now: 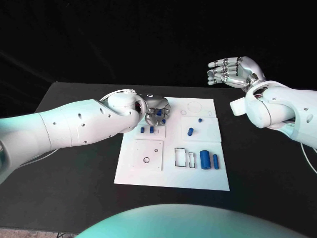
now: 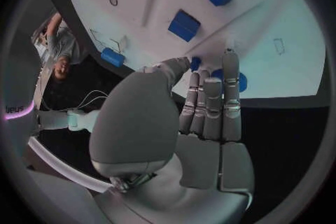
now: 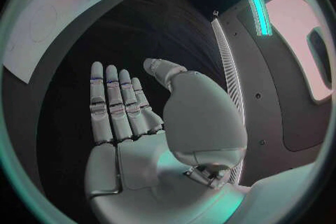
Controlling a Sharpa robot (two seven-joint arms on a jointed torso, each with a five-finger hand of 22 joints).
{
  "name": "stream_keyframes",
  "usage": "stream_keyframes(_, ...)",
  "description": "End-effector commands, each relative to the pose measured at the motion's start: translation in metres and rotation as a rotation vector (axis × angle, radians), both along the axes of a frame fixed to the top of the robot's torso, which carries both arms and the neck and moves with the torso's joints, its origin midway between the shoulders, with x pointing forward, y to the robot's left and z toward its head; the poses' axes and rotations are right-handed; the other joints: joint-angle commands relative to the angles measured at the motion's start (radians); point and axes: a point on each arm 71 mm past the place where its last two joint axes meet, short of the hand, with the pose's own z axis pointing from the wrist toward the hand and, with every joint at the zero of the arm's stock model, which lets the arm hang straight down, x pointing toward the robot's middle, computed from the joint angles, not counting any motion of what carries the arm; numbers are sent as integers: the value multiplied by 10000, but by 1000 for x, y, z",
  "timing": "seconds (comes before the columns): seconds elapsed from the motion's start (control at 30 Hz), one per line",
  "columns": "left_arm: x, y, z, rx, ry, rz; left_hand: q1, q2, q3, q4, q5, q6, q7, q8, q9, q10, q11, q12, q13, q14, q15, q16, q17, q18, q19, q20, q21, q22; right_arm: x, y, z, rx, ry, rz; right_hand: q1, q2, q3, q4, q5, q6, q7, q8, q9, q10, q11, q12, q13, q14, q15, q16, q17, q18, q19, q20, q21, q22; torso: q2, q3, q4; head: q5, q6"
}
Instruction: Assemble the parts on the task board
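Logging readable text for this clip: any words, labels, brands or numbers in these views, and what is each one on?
"beus" is my best reading of small pale letters at the dark rim of the left wrist view; they are partly cut off, so it is uncertain.
The task board bears only outlined shapes, circles and rectangles, no lettering.
The blue parts, the left hand and the right hand carry no readable marks.

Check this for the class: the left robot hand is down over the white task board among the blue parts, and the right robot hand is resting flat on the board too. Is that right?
Not quite. The left robot hand is down at the white task board among the blue parts, but the right robot hand is raised clear of the board, open and holding nothing. The head view shows this.
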Motion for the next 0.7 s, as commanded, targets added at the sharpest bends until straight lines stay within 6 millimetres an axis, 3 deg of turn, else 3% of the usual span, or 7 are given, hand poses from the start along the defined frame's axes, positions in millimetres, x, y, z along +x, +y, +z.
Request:
stream_keyframes(0.03,-1,-3,-3,273,245,-165,104,25,79,-27,-21,98,8,-87,-5,128,-7,-68,-39,75,-25,119,71,115,-59,6,72,42,0,2,0,20,-61,145,-46,55,-41,-3,-7,74,470,-46,-9,67,26,-59,0,45,8,-65,-15,91,56,19,-54,-16,9,-7,-2,0,0)
stream_keyframes(0.7,2,-8,-8,510,587,-190,149,175,416,-285,-30,494,84,-252,35,579,-52,-300,-212,150,-69,322,-38,113,-126,-34,308,267,0,4,0,35,-37,197,-57,75,-39,6,4,85,475,-50,-11,74,29,-65,1,49,10,-73,-20,91,57,21,-56,-22,2,-7,0,23,0)
